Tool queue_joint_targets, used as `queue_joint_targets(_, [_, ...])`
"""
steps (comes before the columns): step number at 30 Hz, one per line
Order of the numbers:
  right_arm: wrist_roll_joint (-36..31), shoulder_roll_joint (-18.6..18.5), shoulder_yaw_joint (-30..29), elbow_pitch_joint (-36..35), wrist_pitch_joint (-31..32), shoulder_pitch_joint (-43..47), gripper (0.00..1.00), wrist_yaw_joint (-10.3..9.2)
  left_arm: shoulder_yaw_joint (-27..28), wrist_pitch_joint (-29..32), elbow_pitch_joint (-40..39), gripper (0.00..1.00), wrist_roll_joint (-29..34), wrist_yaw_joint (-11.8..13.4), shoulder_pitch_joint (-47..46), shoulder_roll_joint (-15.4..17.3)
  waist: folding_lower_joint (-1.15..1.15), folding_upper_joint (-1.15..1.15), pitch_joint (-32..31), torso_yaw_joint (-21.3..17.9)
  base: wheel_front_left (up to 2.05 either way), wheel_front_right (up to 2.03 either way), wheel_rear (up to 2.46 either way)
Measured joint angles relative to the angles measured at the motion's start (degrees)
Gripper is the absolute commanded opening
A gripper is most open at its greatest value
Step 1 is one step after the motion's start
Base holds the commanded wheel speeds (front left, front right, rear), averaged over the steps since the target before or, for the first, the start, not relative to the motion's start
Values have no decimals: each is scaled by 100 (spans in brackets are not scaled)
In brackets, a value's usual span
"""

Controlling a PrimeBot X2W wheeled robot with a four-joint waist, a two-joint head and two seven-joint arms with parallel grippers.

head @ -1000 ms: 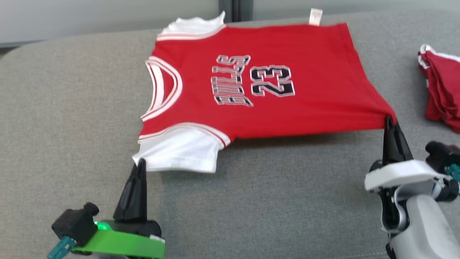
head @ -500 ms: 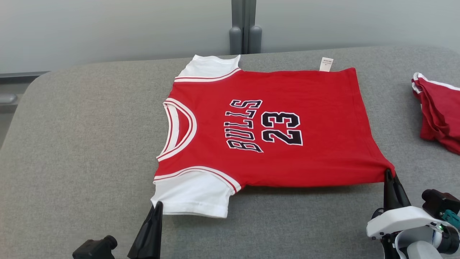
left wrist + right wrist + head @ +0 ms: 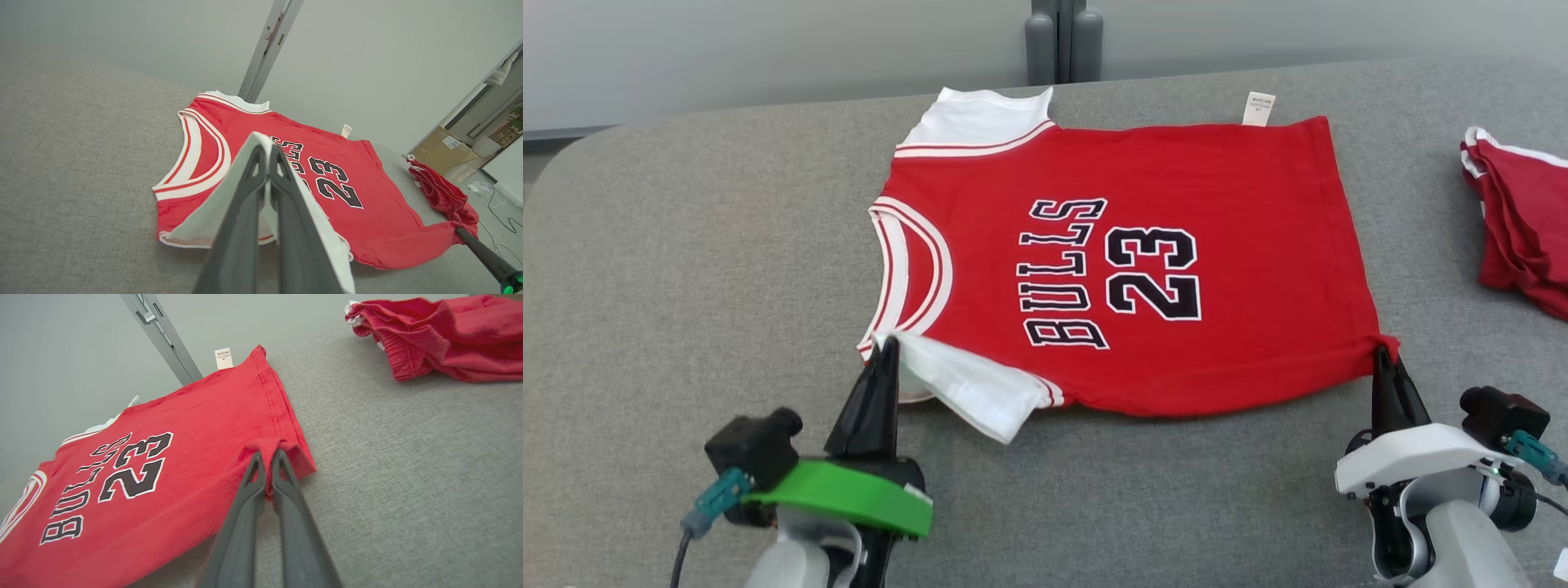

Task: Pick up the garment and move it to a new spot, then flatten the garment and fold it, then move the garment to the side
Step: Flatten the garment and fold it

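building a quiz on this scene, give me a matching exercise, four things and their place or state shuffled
1 left hand
2 right hand
3 white tag
4 second red garment

a far right of the grey surface
b shut on the red hem corner of the jersey
c shut on the white sleeve
d sticking out past the jersey's far edge

Pairs: 1c, 2b, 3d, 4a

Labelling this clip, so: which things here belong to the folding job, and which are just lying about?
Job: red jersey; left gripper, shut on its white sleeve; right gripper, shut on its hem corner.
Lying about: crumpled red garment; grey post.
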Motion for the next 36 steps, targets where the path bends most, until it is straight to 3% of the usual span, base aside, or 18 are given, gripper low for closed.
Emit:
queue_joint_targets(14, [134,4,77,522,1,-1340,0,0,-40,-422,2495,0,211,-165,-2903,-87,0,0,774,-298,0,0,0])
queue_joint_targets(25, [240,3,212,644,0,-1741,0,0,-32,-541,3610,0,347,-234,-3849,-121,1,0,1253,-555,0,0,0])
queue_joint_targets(26, [240,4,223,641,1,-1764,5,0,7,-554,3673,0,356,-233,-3883,-129,1,0,1276,-575,0,0,0])
queue_joint_targets(28, [241,5,248,573,1,-1805,71,0,124,-555,3668,45,431,-214,-3939,-134,1,0,1312,-601,0,0,0])
queue_joint_targets(29, [242,8,236,530,0,-1820,100,0,180,-556,3629,100,459,-214,-3947,-138,1,0,1320,-607,0,0,0])
queue_joint_targets(36, [165,5,86,36,0,-1737,100,0,511,-563,3148,100,591,-215,-3698,-194,1,0,1248,-546,0,0,0])
